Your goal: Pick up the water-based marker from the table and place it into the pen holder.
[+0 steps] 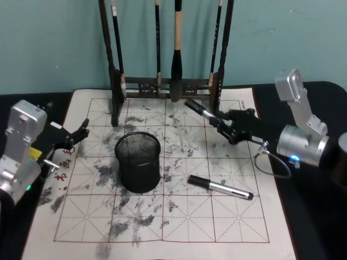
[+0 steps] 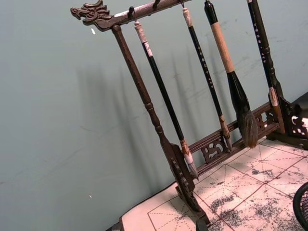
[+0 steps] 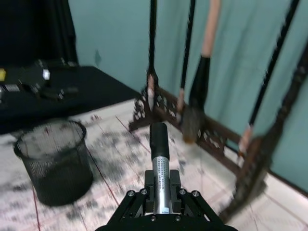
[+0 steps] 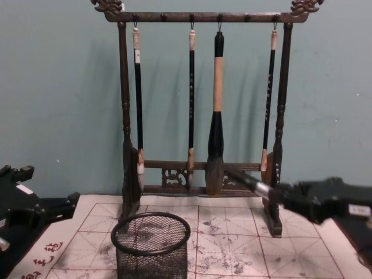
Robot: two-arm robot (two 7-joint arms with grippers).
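Note:
My right gripper (image 1: 225, 127) is shut on a water-based marker (image 1: 199, 108) with a silver barrel and black cap, held in the air over the mat's far right, close to the brush rack. The right wrist view shows the marker (image 3: 159, 144) sticking forward from the gripper (image 3: 161, 192). A second marker (image 1: 219, 187) lies flat on the mat, right of the pen holder. The pen holder (image 1: 138, 161), a black mesh cup, stands upright mid-mat, left of and nearer than the held marker. Off the mat's left edge, my left gripper (image 1: 77, 135) is open and holds nothing.
A tall dark wooden rack (image 1: 168, 86) with several hanging brushes stands along the mat's far edge, just behind the held marker. The ink-stained gridded mat (image 1: 162, 227) lies on a black table. A teal wall closes off the back.

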